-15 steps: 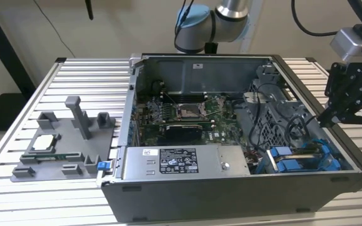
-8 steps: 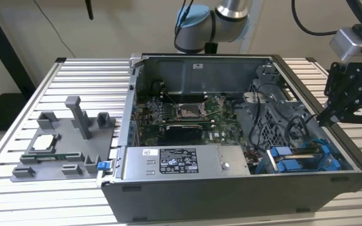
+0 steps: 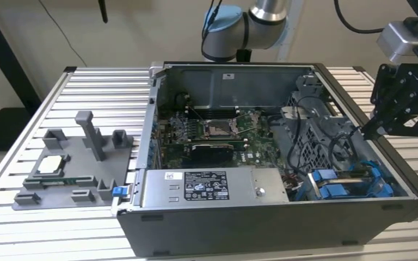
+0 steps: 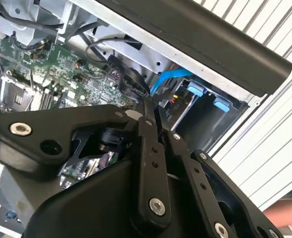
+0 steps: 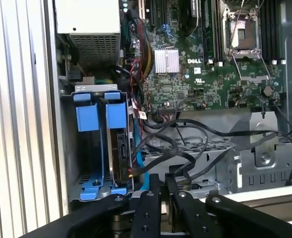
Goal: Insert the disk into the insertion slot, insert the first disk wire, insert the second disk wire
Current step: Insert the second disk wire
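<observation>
The insertion slot (image 3: 372, 187) is the grey drive cage with blue fittings in the open case's near corner on the exterior view's right. The disk (image 5: 120, 148) stands on edge inside it, held in its blue carrier (image 5: 117, 115). Black wires (image 5: 185, 146) loop beside the cage, and a blue flat wire (image 4: 168, 77) runs down toward it. I cannot tell whether either is plugged into the disk. My gripper (image 3: 369, 132) hangs shut over the case's wall on the exterior view's right, just above the cage. Its fingers (image 5: 153, 191) are closed on one of the black wires.
A grey power-supply box (image 3: 209, 187) with a white sticker fills the case's near side. The motherboard (image 3: 209, 133) lies in the middle. A grey fixture plate (image 3: 71, 174) with small parts sits on the slatted table (image 3: 20, 217) at the exterior view's left.
</observation>
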